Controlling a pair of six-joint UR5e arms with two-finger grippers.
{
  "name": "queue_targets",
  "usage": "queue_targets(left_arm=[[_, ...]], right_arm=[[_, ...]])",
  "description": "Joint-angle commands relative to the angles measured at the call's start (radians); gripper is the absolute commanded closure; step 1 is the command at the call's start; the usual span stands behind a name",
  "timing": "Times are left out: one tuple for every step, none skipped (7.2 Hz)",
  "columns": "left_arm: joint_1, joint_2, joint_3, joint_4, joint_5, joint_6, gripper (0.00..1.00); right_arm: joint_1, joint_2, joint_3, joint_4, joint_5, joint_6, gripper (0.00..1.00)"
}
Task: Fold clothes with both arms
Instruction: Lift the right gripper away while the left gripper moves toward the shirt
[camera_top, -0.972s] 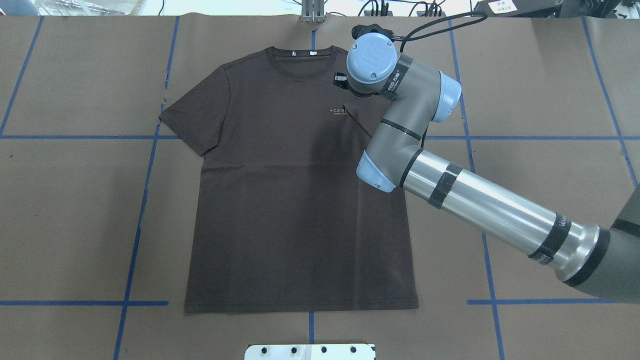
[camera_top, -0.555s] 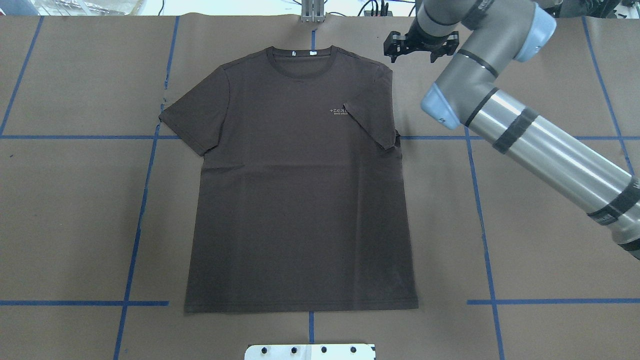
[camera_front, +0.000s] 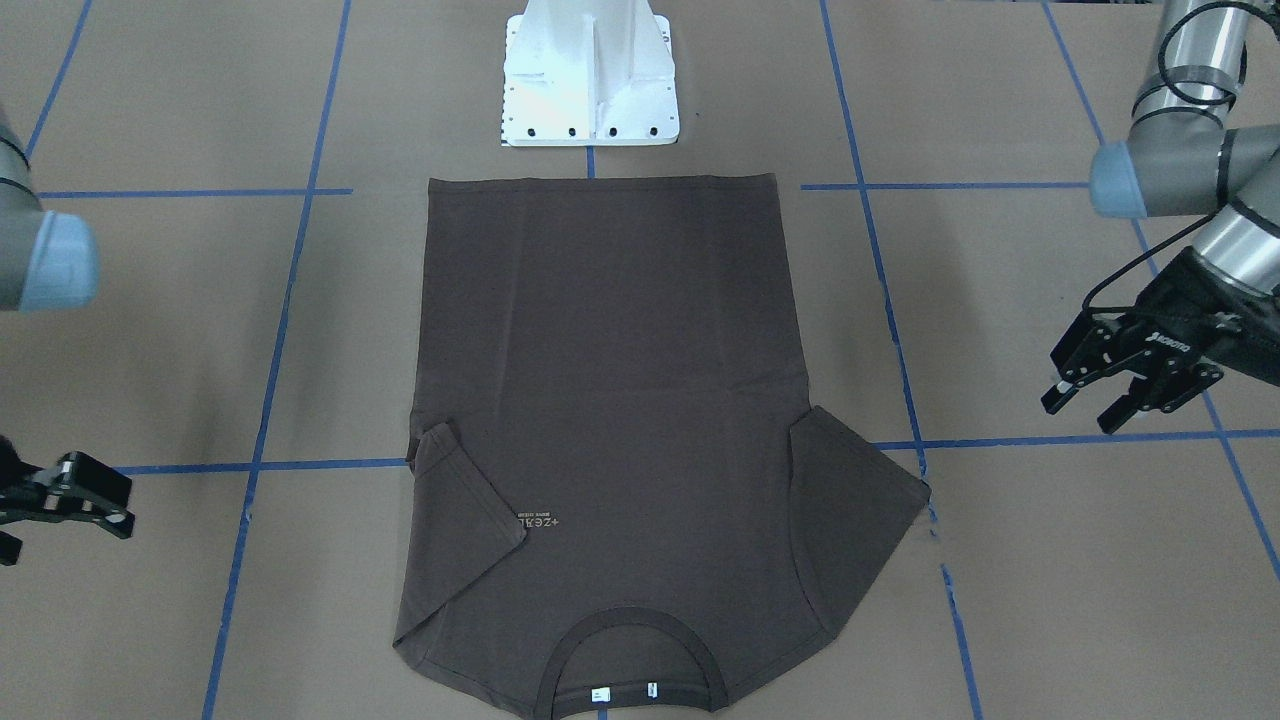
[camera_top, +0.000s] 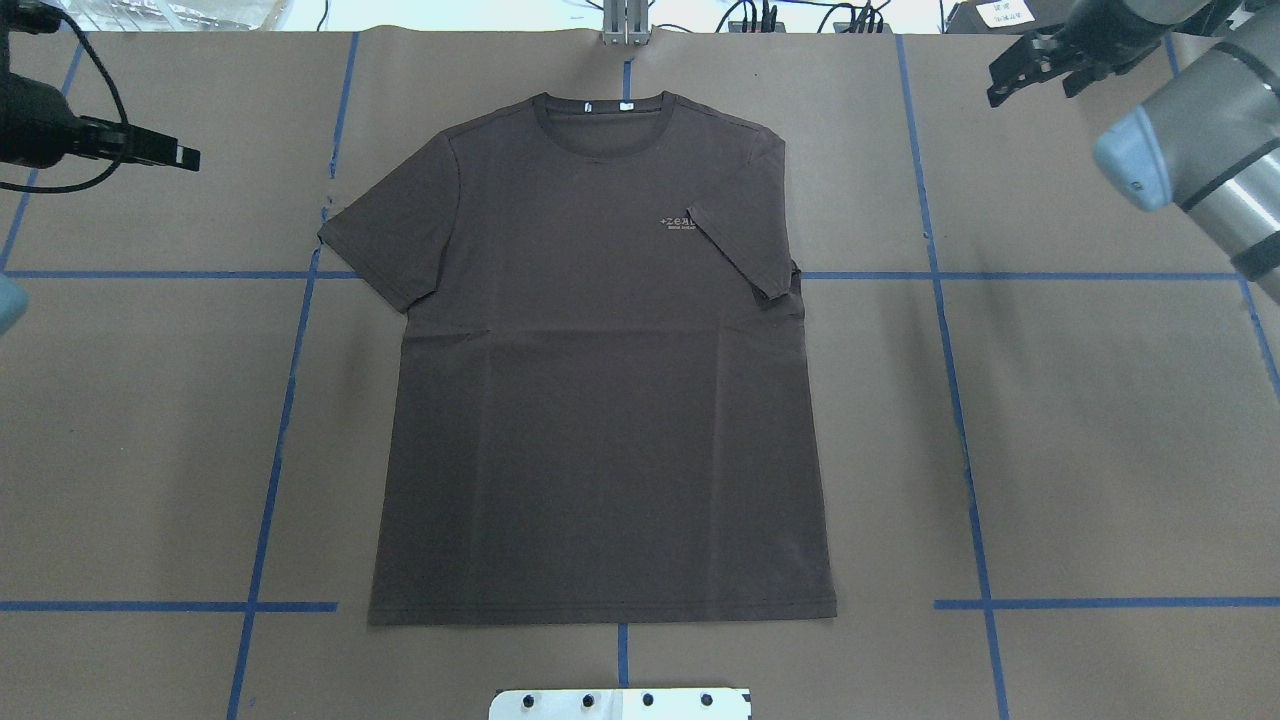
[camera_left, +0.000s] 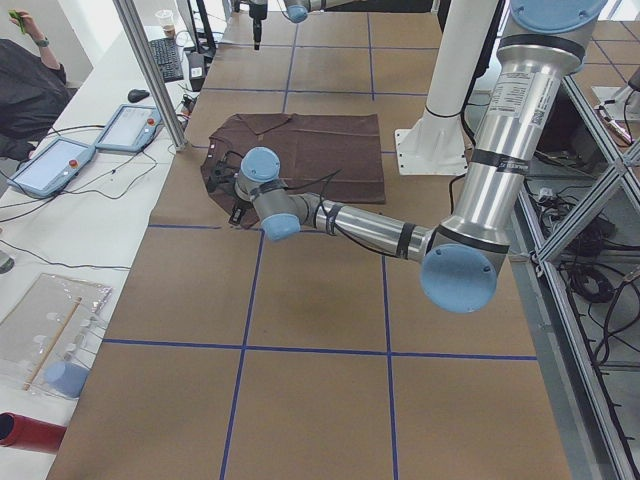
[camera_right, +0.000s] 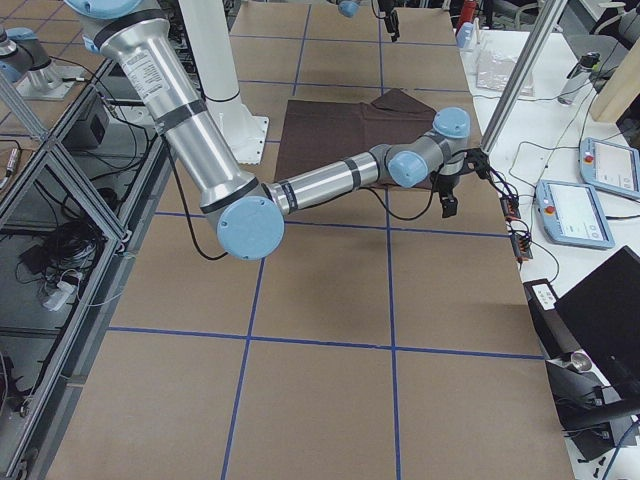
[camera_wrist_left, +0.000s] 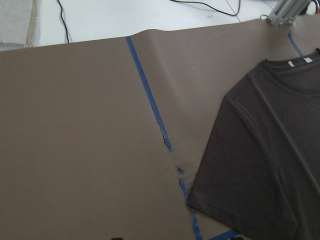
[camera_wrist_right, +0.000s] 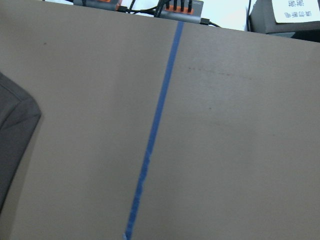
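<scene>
Dark brown matte T-shirt (camera_top: 600, 400) flat on brown paper table (camera_top: 1100, 400), ribbed round collar (camera_top: 600, 154), one sleeve (camera_top: 745, 250) folded inward, left gripper (camera_front: 1085, 408) and right gripper (camera_top: 1030, 90) both spread wide, empty.

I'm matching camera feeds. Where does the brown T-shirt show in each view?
Front-facing: T-shirt centre, collar at bottom.
Overhead: centre, collar at top.
Exterior left: upper middle.
Exterior right: upper middle.
Left wrist: right side.
Right wrist: lower left edge, a corner only.
Shared landmark: blue tape lines.
</scene>
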Motion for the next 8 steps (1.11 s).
queue_targets(left_arm=[[0.144, -0.063, 0.056, 0.004, 0.199, -0.188, 0.41], [0.184, -0.100, 0.117, 0.001, 0.263, -0.234, 0.43], [0.218, -0.132, 0.177, -0.002, 0.335, -0.247, 0.44], [0.230, -0.161, 0.230, 0.000, 0.392, -0.248, 0.44], [0.237, -0.169, 0.251, 0.001, 0.407, -0.248, 0.45], [0.238, -0.169, 0.262, 0.006, 0.410, -0.245, 0.45], [0.249, -0.188, 0.281, 0.009, 0.417, -0.244, 0.46], [0.264, -0.198, 0.295, 0.009, 0.436, -0.238, 0.46]], right_arm=[[0.091, -0.072, 0.003, 0.003, 0.061, -0.141, 0.00], [0.091, -0.073, 0.003, 0.004, 0.059, -0.141, 0.00], [0.091, -0.076, 0.003, 0.006, 0.059, -0.141, 0.00], [0.091, -0.079, 0.003, 0.007, 0.058, -0.141, 0.00], [0.091, -0.079, 0.005, 0.007, 0.058, -0.141, 0.00], [0.091, -0.079, 0.003, 0.009, 0.056, -0.141, 0.00], [0.091, -0.079, 0.003, 0.009, 0.056, -0.141, 0.00], [0.091, -0.077, 0.003, 0.007, 0.055, -0.141, 0.00]])
